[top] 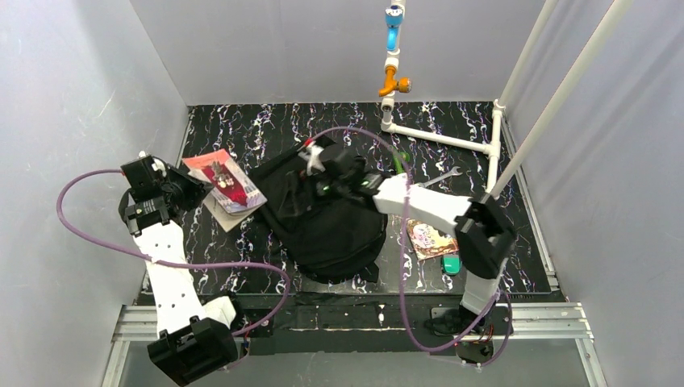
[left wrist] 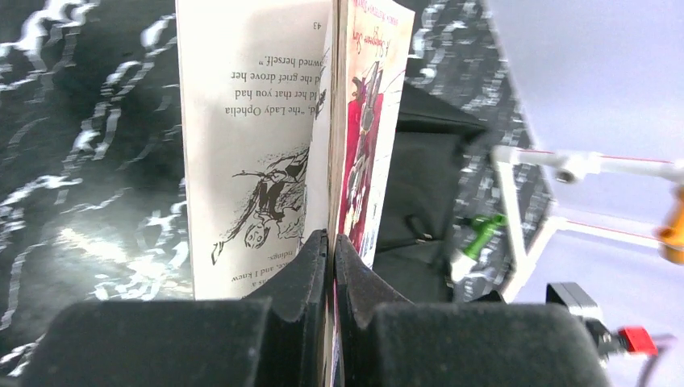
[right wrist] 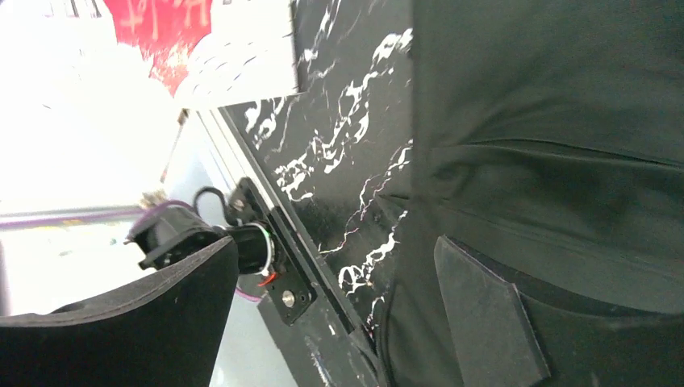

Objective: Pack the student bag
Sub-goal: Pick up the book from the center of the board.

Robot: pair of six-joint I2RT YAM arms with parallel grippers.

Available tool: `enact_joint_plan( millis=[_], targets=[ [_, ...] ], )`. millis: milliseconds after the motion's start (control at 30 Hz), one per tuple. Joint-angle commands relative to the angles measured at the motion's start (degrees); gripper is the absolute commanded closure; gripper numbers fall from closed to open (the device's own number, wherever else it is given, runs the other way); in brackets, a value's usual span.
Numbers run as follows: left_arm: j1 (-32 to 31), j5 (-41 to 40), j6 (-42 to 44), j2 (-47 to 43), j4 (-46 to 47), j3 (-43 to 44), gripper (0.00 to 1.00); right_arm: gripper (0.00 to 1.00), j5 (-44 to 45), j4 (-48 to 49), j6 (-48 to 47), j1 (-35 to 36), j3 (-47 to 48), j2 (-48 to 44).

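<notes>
Nearest the arm bases, a small teal object (top: 451,264) lay on the black marbled mat (top: 242,129) to the right, just beside a flat packet with a printed picture (top: 426,238).

The student bag (top: 331,226) lay flat at the middle of the mat, between the two arms, its black fabric rumpled.

To the left, the left gripper (left wrist: 332,250) was pressed together on the lower edge of a paperback book (left wrist: 258,121), pinching it just beside the spine. The book stood partly open in the wrist view. A printed page with a line drawing faced one way and the red and white cover the other. From above it sat just beside the bag's left edge; whether they touched I could not tell.

The right arm reached across the bag's upper part. The right gripper (right wrist: 331,250) was spread wide, and its fingers (right wrist: 488,314) hung in the air above the bag. Nothing was pinched between them.

Farther back on the right lay a metal wrench (top: 442,176) and a green object (left wrist: 484,230) too small to identify. Beyond them stood a white pipe frame (top: 440,139) with an orange valve (top: 395,83) on its upright.
</notes>
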Motion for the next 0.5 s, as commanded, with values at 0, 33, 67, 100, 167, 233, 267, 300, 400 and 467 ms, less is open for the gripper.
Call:
enact_joint_plan(
  millis=[0, 33, 67, 100, 167, 233, 267, 300, 400, 467],
  targets=[
    [-1.8, 10.9, -6.5, -1.1, 1.5, 3.5, 1.00, 0.02, -6.8, 11.8, 9.9, -7.2, -10.1, -9.9],
    [-2.6, 12.8, -7.8, -1.2, 2.9, 3.3, 1.00, 0.02, -8.0, 16.1, 13.4, -8.9, -13.6, -12.0],
    [-3.6, 14.7, -9.7, -1.3, 4.6, 2.6, 1.00, 0.02, -8.6, 21.5, 17.7, -10.6, -17.0, -14.2],
    [-4.9, 15.9, -11.6, -1.5, 6.5, 1.8, 1.00, 0.02, -8.9, 26.6, 23.4, -12.0, -20.6, -15.9],
    [-9.0, 15.6, -14.9, -2.2, 9.7, 0.2, 1.00, 0.02, -8.7, 39.7, 31.0, -14.0, -26.4, -18.3],
    [-14.5, 13.1, -17.5, -3.1, 12.7, -1.2, 1.00, 0.02, -7.4, 44.5, 34.4, -15.1, -29.9, -19.3],
    [-17.6, 12.2, -19.0, -3.3, 14.1, -1.9, 1.00, 0.01, -6.8, 45.0, 34.8, -15.2, -30.6, -19.5],
    [-19.2, 11.3, -20.6, -3.5, 15.6, -2.7, 1.00, 0.02, -6.7, 46.0, 35.3, -15.3, -31.2, -19.5],
    [-26.6, 8.0, -23.5, -3.0, 18.4, -4.5, 1.00, 0.02, -6.3, 53.8, 39.3, -15.2, -34.2, -19.9],
    [-29.7, 6.7, -24.1, -2.2, 18.7, -4.6, 1.00, 0.02, -5.2, 54.9, 40.3, -15.2, -35.4, -20.7]
  ],
)
